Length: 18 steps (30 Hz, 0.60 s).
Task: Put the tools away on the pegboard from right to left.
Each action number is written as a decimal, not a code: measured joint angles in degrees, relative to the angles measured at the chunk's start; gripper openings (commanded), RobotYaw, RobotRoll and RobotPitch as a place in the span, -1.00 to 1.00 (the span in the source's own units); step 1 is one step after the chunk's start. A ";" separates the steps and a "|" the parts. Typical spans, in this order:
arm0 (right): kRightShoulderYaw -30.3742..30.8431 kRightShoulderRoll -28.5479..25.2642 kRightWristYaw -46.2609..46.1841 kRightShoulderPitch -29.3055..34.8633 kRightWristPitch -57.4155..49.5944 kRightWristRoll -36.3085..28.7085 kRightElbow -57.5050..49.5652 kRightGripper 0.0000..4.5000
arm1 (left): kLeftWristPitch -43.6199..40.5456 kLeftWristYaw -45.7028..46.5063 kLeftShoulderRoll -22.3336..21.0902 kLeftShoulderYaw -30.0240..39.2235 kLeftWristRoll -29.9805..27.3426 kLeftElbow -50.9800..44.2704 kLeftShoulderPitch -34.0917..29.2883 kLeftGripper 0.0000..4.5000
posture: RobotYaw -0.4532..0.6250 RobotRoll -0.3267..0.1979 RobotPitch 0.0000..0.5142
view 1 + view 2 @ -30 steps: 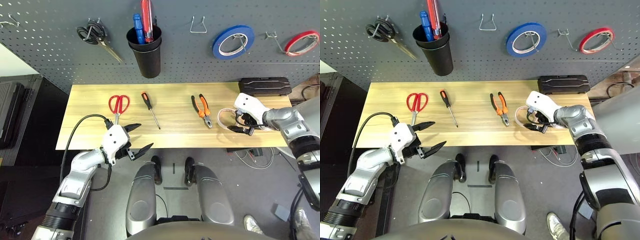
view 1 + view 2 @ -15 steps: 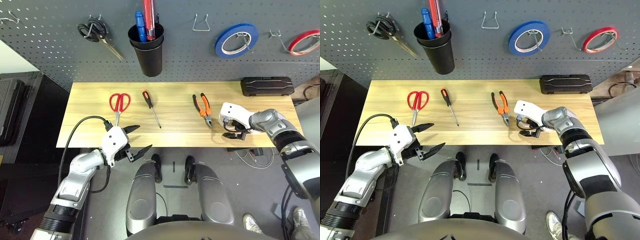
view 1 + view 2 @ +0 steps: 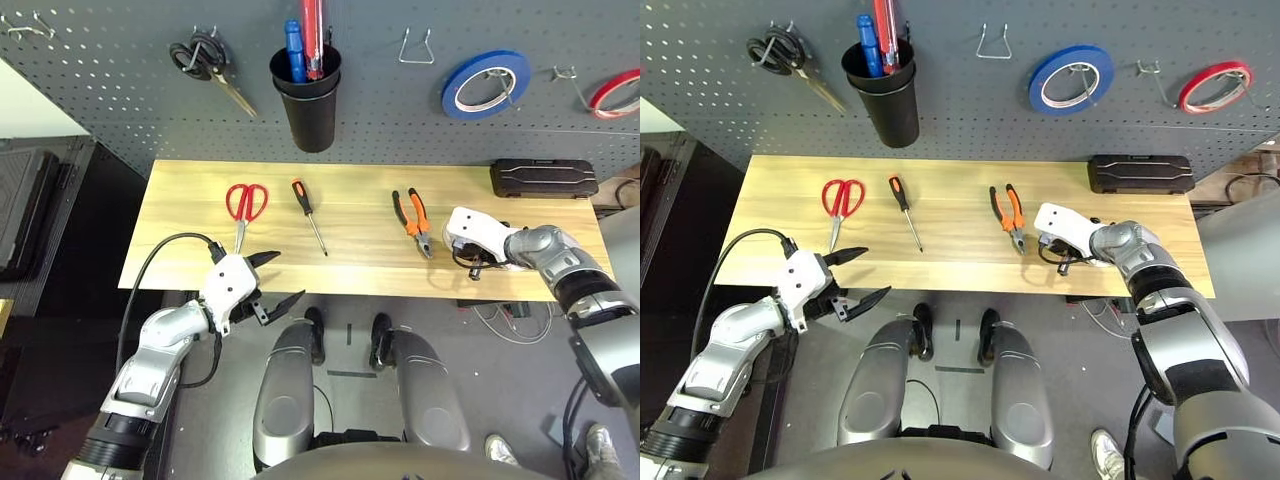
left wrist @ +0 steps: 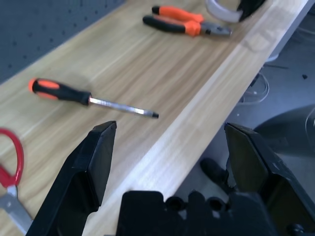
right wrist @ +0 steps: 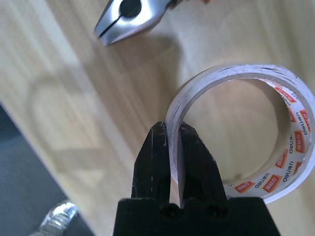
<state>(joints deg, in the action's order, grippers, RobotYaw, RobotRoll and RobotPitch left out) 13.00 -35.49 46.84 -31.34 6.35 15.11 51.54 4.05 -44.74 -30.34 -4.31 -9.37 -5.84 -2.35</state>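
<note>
My right gripper [image 5: 173, 129] is shut on the wall of the white tape roll [image 5: 246, 70], which lies flat on the wooden table [image 3: 360, 250] near the front edge at the right. Just left of it lie the orange-and-black pliers [image 3: 412, 214]. Further left are the small screwdriver [image 3: 305, 205] and the red-handled scissors [image 3: 243, 205]. Off the table's front left corner, my left gripper [image 3: 270, 283] hangs open and holds nothing. The dark grey pegboard [image 3: 120, 90] stands behind the table with a black cup [image 3: 310, 100] on it.
On the pegboard hang black-handled scissors [image 3: 205, 60], an empty wire hook [image 3: 417, 48], a blue tape roll [image 3: 485, 85] and a red tape roll [image 3: 615, 92]. A black case [image 3: 543, 178] lies at the table's back right.
My right gripper's fingers have closed on the tape roll's wall, and the gripper has shifted a little towards the pliers. The head view has drifted. The left arm has stayed put.
</note>
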 measured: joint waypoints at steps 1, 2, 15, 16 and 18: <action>-0.88 -0.47 -0.61 2.20 -0.46 -0.87 -2.74 -0.98 | -0.03 -0.16 0.53 0.02 -0.81 -0.06 0.31 1.00 | 0.08 0.25 0.18; -1.58 -0.69 -1.05 3.66 -0.79 -1.28 -4.71 -0.98 | -0.08 -0.40 0.77 0.09 -1.62 -0.09 0.51 1.00 | 0.08 0.25 0.17; -14.66 -0.66 -24.36 19.23 12.81 -5.48 -18.62 -0.98 | 1.54 -2.44 2.10 0.93 -5.10 -0.60 2.65 1.00 | 0.04 0.25 -0.10; -15.39 -0.37 -26.29 19.82 15.59 -5.48 -18.55 -0.98 | 1.94 -2.47 2.41 0.93 -5.12 -0.61 2.99 1.00 | 0.04 0.25 -0.12; -16.19 -0.27 -29.51 20.40 20.40 -5.35 -17.87 -0.98 | 2.60 -2.56 2.80 0.93 -5.19 -0.62 3.29 1.00 | 0.03 0.25 -0.14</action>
<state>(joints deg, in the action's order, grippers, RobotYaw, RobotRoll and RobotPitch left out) -3.19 -35.76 17.33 -10.94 26.75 9.76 33.67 6.65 -47.30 -27.55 -3.38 -14.56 -6.46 0.94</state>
